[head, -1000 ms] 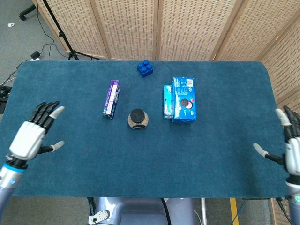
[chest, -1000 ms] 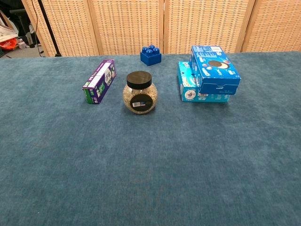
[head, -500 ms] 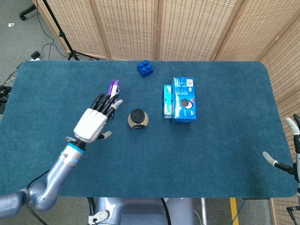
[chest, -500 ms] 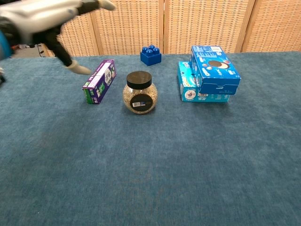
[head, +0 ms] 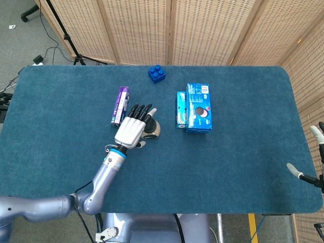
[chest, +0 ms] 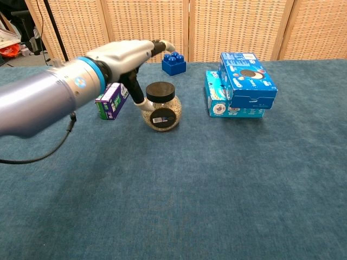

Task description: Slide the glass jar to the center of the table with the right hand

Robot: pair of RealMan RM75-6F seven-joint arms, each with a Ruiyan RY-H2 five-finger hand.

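Note:
The glass jar [head: 154, 130] with a black lid and pale grainy filling stands near the table's middle, just right of a purple box; in the chest view the jar [chest: 161, 111] is upright. My left hand [head: 132, 129] reaches over the jar's left side with its fingers stretched out and apart. In the chest view, the left hand [chest: 130, 54] hovers above lid height and its thumb hangs down against the jar's left wall. My right hand [head: 302, 175] shows only partly at the table's far right edge, fingers spread, far from the jar.
A purple box [head: 120, 105] lies left of the jar, partly behind my left arm in the chest view. A blue toy brick [head: 157, 74] sits at the back. Stacked blue cookie boxes [head: 195, 108] lie right of the jar. The blue cloth table [head: 228, 167] ends near my right hand.
My left arm has swung from the table's left edge across to the jar, its hand now over the jar's left side. The right hand has drifted slightly outward. The jar has not moved.

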